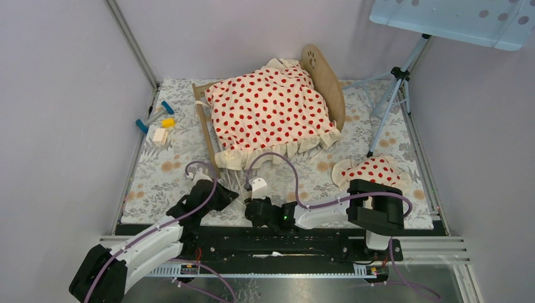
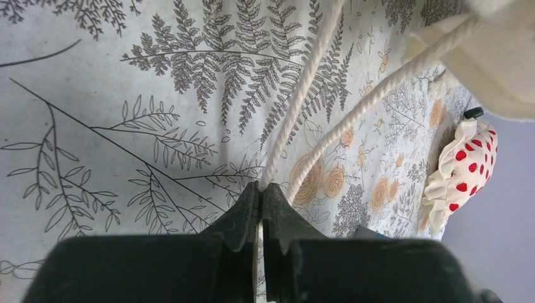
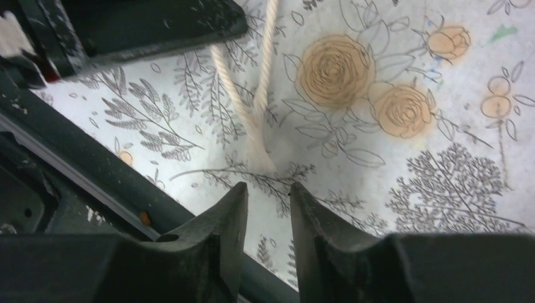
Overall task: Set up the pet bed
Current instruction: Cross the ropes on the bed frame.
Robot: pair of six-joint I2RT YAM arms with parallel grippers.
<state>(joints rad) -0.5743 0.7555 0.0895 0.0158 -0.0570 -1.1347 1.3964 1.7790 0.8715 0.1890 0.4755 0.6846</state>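
Left tool (image 2: 261,189): clamped shut on a cream cord (image 2: 296,107).
Right tool (image 3: 268,192): slightly apart, empty, cord ends just ahead.
Pet bed (image 1: 325,79): far centre of tabletop (image 1: 158,183), under red-dotted blanket (image 1: 268,107).
Pillow (image 1: 372,170): on tabletop, right of bed.

Left gripper (image 2: 261,188) closed; right gripper (image 3: 269,190) ajar.

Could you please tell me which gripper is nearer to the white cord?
Left. The left gripper is shut on a cord strand; the right gripper is open, its jaws just short of the cord ends.
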